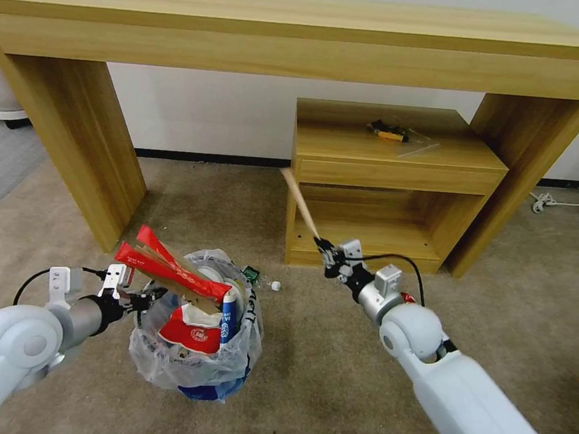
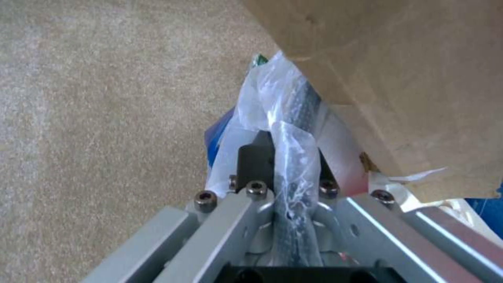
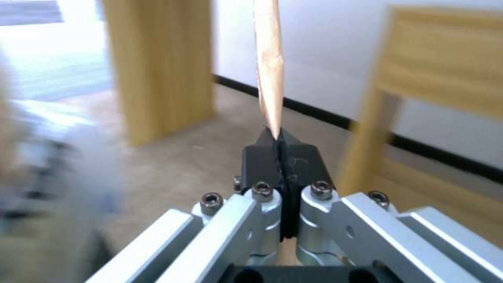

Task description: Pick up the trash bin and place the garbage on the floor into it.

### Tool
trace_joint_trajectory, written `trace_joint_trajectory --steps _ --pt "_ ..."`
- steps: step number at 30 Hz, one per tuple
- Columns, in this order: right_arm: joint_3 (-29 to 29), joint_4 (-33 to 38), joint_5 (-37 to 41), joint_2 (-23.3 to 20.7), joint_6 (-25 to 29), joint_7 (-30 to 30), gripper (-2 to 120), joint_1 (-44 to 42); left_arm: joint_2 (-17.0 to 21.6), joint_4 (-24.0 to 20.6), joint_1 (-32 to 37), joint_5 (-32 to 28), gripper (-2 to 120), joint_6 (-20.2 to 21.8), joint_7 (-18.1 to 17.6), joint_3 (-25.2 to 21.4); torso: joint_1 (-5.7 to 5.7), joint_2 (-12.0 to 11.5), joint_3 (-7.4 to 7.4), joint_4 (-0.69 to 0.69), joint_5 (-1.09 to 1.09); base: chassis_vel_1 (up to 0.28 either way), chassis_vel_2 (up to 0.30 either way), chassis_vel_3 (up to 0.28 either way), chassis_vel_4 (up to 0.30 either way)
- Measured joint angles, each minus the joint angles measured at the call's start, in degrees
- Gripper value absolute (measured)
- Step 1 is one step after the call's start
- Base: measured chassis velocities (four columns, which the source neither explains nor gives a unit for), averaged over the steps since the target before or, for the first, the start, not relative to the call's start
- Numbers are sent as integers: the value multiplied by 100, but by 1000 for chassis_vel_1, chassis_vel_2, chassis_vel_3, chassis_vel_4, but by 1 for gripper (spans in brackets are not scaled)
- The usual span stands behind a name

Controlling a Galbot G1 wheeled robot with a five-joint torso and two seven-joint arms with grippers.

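Right gripper [image 1: 327, 252], centre of the head view, jaws pinched flat on the lower tip of a thin piece of folded cardboard. The cardboard slants up and left, its free end in front of the small wooden cabinet [image 1: 480, 166]. In the right wrist view the black pads [image 3: 262, 161] meet on the cardboard's [image 3: 269, 67] pointed end, with little of it between them.

Risks, as I judge them:
- Grip sits at the very tip, so the cardboard could pivot or slip out on any swing toward the bin.
- The bin is already heaped; a long piece of cardboard dropped on top may bounce off or roll out.
- The long free end could catch the cabinet edge.

Left gripper [image 1: 137, 299], lower left of the head view, closed on the trash bin's [image 1: 212, 393] rim and liner bag [image 1: 158, 354]. In the left wrist view the crinkled plastic [image 2: 293, 149] runs between the fingers [image 2: 254, 161]. The bin seems to hang by one side, so it may tilt and spill.

Bin contents: red wrappers [image 1: 165, 264] and a cardboard strip [image 1: 187, 290] jutting up to the left, a red-white cup [image 1: 193, 333], a blue carton [image 1: 229, 319].

On the beige carpet [image 1: 332, 354], just right of the bin: a small green scrap [image 1: 251, 273] and a white cap [image 1: 275, 285].
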Motion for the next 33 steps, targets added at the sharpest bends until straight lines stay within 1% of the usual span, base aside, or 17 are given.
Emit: trace_joint_trajectory --steps 2,3,6,7,9,10,11,14,15,17,21,33 --pt "-380 321 92 -136 -77 -190 0 215 52 69 -82 -1 0 0 24 76 0 0 0 0 1 0 0 0 0" --pt "-380 321 92 -136 -77 -190 0 215 52 69 -82 -1 0 0 24 76 0 0 0 0 1 0 0 0 0" --pt "-999 508 181 -138 -161 -275 0 645 98 122 -162 2 0 0 76 146 0 0 0 1 1 0 0 0 0" --pt "-999 508 181 -138 -161 -275 0 645 98 122 -162 2 0 0 76 146 0 0 0 1 1 0 0 0 0" --pt "-1393 501 191 -20 -217 -282 0 975 108 139 -211 4 0 0 92 175 0 0 0 1 1 0 0 0 0" --pt "-1525 483 194 32 -244 -280 0 1080 112 145 -231 4 0 0 95 180 0 0 0 1 1 0 0 0 0" --pt "-1525 483 194 32 -244 -280 0 1080 112 145 -231 4 0 0 95 180 0 0 0 1 1 0 0 0 0" --pt "-2031 359 235 192 -327 -262 0 1361 138 167 -279 -18 0 0 97 173 0 0 0 2 0 0 0 0 0" --pt "-2031 359 235 192 -327 -262 0 1361 138 167 -279 -18 0 0 97 173 0 0 0 2 0 0 0 0 0" --pt "-2256 292 227 218 -343 -262 0 1411 156 167 -289 -54 0 1 100 142 0 0 0 2 0 0 0 0 0" --pt "-2392 186 192 229 -363 -262 0 1388 168 156 -291 -80 0 1 100 101 0 0 0 1 0 0 0 0 0" --pt "-2528 -149 134 307 -454 -228 0 1295 176 48 -337 -164 0 1 94 80 0 0 0 1 1 0 0 0 0"
